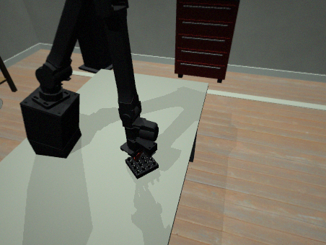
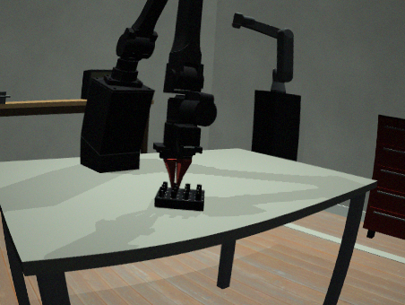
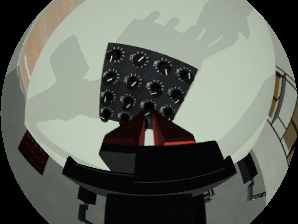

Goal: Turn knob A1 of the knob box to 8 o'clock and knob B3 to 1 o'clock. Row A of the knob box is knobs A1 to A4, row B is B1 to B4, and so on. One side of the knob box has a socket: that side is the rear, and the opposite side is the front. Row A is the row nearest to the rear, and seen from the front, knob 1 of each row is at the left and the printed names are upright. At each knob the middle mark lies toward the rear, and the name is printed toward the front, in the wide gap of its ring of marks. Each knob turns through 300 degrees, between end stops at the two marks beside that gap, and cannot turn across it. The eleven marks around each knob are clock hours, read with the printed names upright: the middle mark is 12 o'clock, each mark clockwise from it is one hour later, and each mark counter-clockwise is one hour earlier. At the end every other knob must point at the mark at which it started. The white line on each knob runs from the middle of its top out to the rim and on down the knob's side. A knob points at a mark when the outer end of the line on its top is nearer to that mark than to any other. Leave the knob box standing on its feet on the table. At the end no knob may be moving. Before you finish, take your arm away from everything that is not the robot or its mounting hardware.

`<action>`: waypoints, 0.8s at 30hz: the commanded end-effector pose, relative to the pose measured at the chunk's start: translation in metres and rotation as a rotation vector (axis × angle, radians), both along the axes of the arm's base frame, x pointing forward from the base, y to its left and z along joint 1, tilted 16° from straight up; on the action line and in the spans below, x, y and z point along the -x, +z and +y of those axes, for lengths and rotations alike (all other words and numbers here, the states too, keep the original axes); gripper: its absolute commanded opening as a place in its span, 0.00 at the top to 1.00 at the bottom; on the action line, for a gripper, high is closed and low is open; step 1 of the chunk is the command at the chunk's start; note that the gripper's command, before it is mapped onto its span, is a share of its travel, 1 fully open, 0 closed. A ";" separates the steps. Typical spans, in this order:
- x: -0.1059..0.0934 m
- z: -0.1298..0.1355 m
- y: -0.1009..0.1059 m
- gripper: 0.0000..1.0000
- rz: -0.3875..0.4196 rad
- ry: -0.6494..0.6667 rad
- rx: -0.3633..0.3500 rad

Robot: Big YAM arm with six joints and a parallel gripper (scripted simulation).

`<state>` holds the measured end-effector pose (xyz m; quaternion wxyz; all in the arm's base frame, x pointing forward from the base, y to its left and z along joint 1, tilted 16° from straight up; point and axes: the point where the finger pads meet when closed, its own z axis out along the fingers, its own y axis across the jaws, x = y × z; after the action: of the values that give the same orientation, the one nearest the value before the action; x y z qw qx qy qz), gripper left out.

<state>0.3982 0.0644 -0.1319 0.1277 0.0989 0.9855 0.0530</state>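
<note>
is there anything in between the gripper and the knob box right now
Nothing visible stands between them: the red fingertips of the gripper are down among the knobs at one edge of the knob box.

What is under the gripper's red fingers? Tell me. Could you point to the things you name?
The knob box point(image 1: 137, 175) point(image 2: 179, 205) point(image 3: 120, 90) is under the red fingers point(image 2: 181, 169); they hide part of its near row in the wrist view.
</note>
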 end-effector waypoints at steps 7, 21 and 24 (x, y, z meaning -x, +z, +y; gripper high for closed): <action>-0.008 0.002 0.002 0.92 -0.038 0.252 0.064; -0.008 0.002 0.002 0.92 -0.064 0.560 0.150; -0.008 0.002 0.002 0.92 -0.071 0.636 0.172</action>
<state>0.3983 0.0643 -0.1319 0.1373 -0.1657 0.9764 0.0168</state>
